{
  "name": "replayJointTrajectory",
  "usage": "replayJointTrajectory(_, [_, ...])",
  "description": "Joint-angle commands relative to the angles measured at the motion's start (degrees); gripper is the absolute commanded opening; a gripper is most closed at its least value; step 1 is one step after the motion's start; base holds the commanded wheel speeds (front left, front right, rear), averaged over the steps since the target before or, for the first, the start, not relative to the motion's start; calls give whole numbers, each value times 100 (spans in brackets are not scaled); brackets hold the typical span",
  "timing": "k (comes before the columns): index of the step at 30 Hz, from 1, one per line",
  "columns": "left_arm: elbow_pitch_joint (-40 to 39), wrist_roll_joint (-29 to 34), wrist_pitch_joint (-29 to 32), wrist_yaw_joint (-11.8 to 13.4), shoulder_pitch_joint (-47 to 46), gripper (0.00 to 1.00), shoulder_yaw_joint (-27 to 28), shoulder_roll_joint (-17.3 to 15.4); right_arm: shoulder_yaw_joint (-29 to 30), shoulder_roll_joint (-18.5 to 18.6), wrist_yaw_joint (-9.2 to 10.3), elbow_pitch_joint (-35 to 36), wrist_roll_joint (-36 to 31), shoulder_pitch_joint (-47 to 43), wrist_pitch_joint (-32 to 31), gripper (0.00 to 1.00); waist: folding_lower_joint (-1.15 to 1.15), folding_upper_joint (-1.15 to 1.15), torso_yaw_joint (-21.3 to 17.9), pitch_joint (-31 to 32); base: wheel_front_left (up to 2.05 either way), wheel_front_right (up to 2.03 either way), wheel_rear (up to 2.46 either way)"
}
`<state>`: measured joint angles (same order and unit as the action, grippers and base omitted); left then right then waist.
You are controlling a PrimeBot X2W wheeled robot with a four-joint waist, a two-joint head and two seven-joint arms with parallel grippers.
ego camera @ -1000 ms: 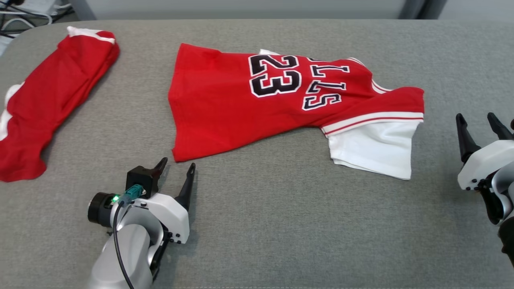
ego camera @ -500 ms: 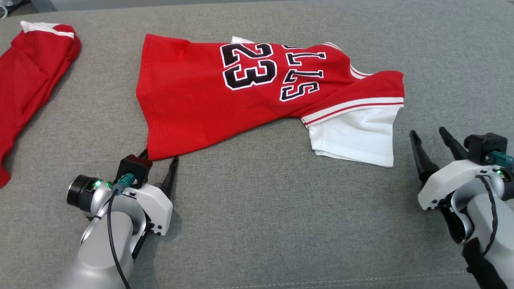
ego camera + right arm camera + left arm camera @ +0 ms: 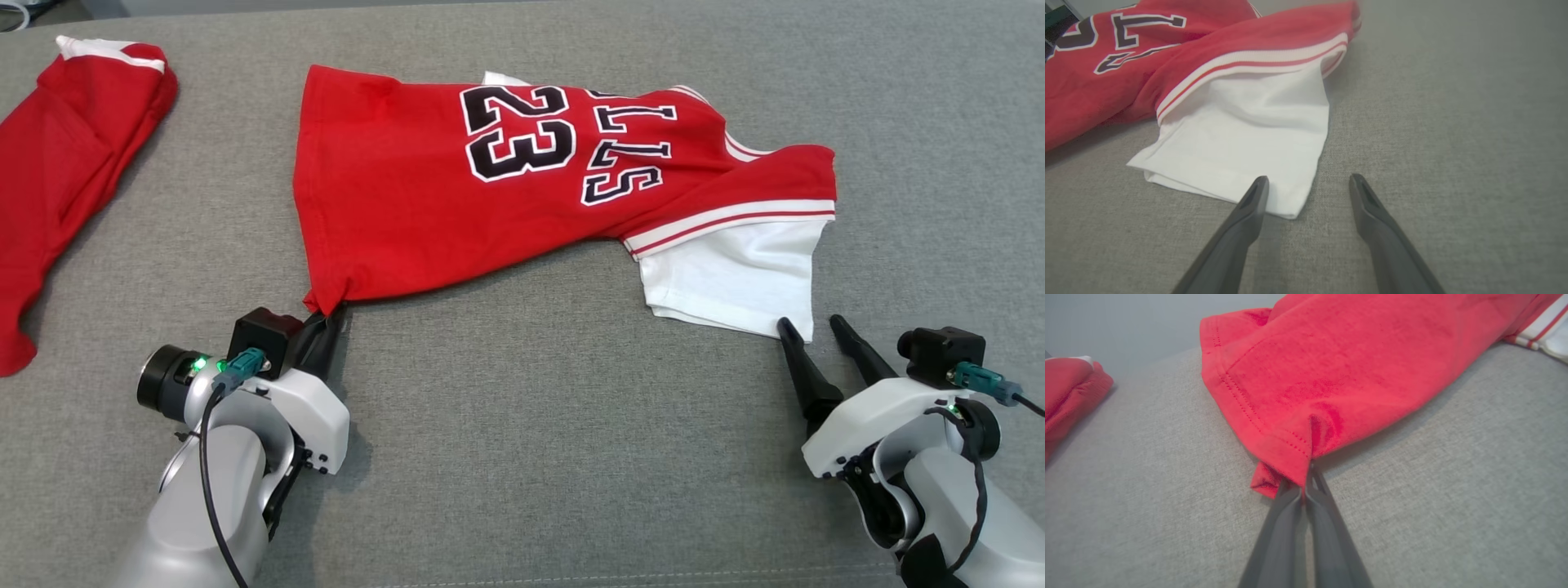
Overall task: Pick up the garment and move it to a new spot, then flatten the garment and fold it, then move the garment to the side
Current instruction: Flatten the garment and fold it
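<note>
Across the grey fabric-covered tabletop (image 3: 531, 441) the red garment (image 3: 457, 212) lies near the middle, spread but not flat, its number and lettering face up and a white sleeve (image 3: 735, 282) sticking out at the robot's right. Little of the job looks done: it is not yet lifted, flattened or folded. The left gripper (image 3: 329, 317) has its fingers (image 3: 1284, 526) pinched together on the near hem corner, bunching the soft knit into a small peak beside the double-stitched edge. The right gripper (image 3: 811, 325) has its fingers spread wide astride the sleeve's near corner, gripping nothing. A second red cloth (image 3: 73, 163) lies rumpled, well apart at the left edge. The tabletop's weave looks coarse and matte.
</note>
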<state>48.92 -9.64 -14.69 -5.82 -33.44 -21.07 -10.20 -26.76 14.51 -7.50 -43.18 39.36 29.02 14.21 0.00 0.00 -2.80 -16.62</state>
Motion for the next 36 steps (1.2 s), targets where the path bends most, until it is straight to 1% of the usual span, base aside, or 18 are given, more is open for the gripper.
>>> replayJointTrajectory(1, [-173,-99,-30,-54,49,0,216,-200,-132,21,1,150,102,-131,54,100,0,0,48,10,0,0,0])
replayJointTrajectory(5, [-293,-272,-30,-126,141,0,215,-187,-295,8,1,115,221,-140,-27,100,0,0,152,17,0,0,0])
replayJointTrajectory(6, [-310,-322,-30,-137,156,0,204,-177,-315,13,1,84,232,-125,-35,97,0,0,180,15,0,0,0])
replayJointTrajectory(7, [-334,-354,-30,-144,160,0,182,-175,-338,15,1,44,243,-108,-59,78,0,0,205,11,0,0,0])
replayJointTrajectory(8, [-339,-416,-30,-151,168,0,166,-155,-364,19,1,-1,253,-91,-95,39,0,0,234,8,0,0,0])
replayJointTrajectory(10, [-360,-517,-30,-159,161,0,119,-138,-402,28,1,-94,264,-51,-155,0,0,0,283,7,0,0,0])
replayJointTrajectory(15, [-392,-909,-30,-165,162,0,-100,-159,-475,81,1,-157,318,71,-229,0,0,0,365,54,0,0,0])
replayJointTrajectory(19, [-375,-1408,75,-166,108,0,-456,-316,-424,323,1,156,371,256,-119,0,0,0,375,146,0,0,0])
replayJointTrajectory(22, [-523,-1986,345,-166,112,0,-704,-503,-327,596,1,530,382,419,-54,0,0,0,374,246,0,0,0])
replayJointTrajectory(24, [-721,-2601,618,-166,174,0,-803,-610,-234,790,1,808,363,513,-28,0,0,0,372,314,0,0,0])
replayJointTrajectory(25, [-1021,-3229,934,-166,241,0,-889,-772,-95,950,1,1080,378,577,-16,0,0,0,373,378,0,0,0])
replayJointTrajectory(26, [-1021,-3229,934,-166,241,0,-889,-772,-95,950,1,1080,378,577,-16,0,0,0,373,378,0,0,0])
replayJointTrajectory(27, [-1397,-3882,1355,-166,307,0,-966,-972,22,1096,1,1338,365,612,-57,0,0,0,383,430,0,0,0])
replayJointTrajectory(29, [-1864,-4533,1809,-166,337,0,-977,-1232,136,1208,1,1591,353,601,-163,0,0,0,402,476,0,0,0])
replayJointTrajectory(30, [-1864,-4533,1809,-166,337,0,-977,-1232,136,1208,1,1591,353,601,-163,0,0,0,402,476,0,0,0])
replayJointTrajectory(32, [-2276,-5004,2223,-166,317,0,-939,-1580,246,1296,1,1824,316,564,-293,0,0,0,427,508,0,0,0])
replayJointTrajectory(34, [-2541,-5343,2726,-166,280,0,-943,-1904,347,1336,1,1992,275,498,-457,0,0,0,461,524,0,0,0])
replayJointTrajectory(36, [-2574,-5608,3244,-166,227,0,-968,-2105,367,1306,1,2119,216,433,-652,0,0,0,482,499,0,0,0])
